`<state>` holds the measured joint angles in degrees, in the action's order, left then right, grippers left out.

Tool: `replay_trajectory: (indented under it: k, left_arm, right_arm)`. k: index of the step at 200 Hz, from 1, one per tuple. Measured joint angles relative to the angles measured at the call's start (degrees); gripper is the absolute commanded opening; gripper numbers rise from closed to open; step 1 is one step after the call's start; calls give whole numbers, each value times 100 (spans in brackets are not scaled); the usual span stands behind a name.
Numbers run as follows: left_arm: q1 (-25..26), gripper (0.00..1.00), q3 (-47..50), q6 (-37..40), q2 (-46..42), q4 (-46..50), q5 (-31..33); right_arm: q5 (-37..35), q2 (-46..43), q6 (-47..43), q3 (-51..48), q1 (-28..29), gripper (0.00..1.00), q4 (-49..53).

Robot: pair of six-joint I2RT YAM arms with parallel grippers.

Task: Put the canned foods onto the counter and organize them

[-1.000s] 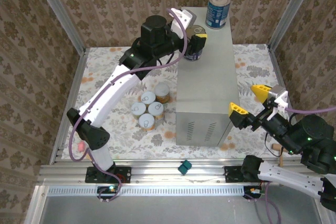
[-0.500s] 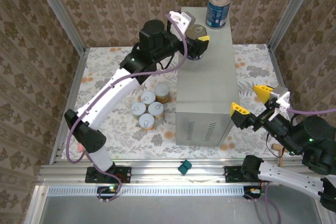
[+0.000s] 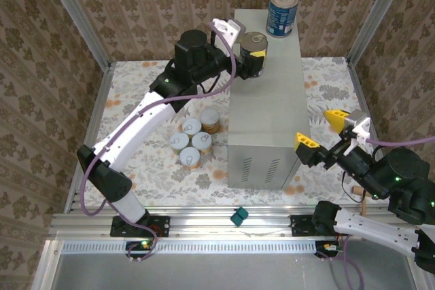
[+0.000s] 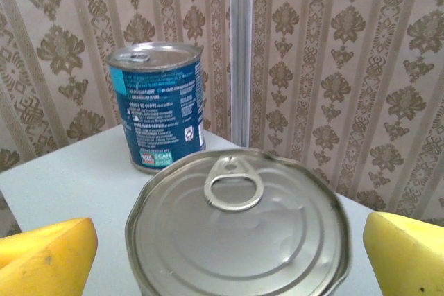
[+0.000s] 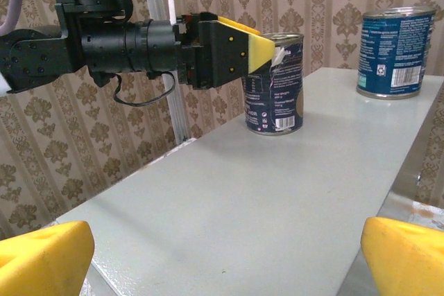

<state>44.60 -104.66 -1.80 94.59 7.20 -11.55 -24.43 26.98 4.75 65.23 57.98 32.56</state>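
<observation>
left gripper (image 3: 251,50): parted, straddling blue can (image 4: 236,240), slight gaps each side
right gripper (image 3: 325,130): wide open, empty
second blue can (image 3: 282,13): just beyond left gripper, on counter (image 3: 272,113)

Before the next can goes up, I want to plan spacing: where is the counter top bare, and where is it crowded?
Bare: the counter top from the left-edge can, at the left gripper, down to the near edge. Crowded: the far end, holding that can and the corner can.
</observation>
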Motion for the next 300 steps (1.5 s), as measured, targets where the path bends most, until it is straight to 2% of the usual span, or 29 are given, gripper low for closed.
replay_trajectory:
  k: [63,80,113,205,300]
  left_arm:
    - [-131,77,68,-262,28,-68,-321]
    - [-195,74,66,-299,79,-160,-378]
    - [-321,74,-24,-310,321,-490,-387]
    - [-717,74,-1237,-286,1659,-1154,-339]
    - [-920,75,-2463,-289,2715,-1344,-407]
  right_arm:
    - [81,87,-4,0,0,100,0]
    - [81,90,-7,0,0,100,-2]
    - [79,96,-7,0,0,100,-2]
    - [72,170,-2,-11,0,100,-9]
    - [59,164,46,-22,0,100,4]
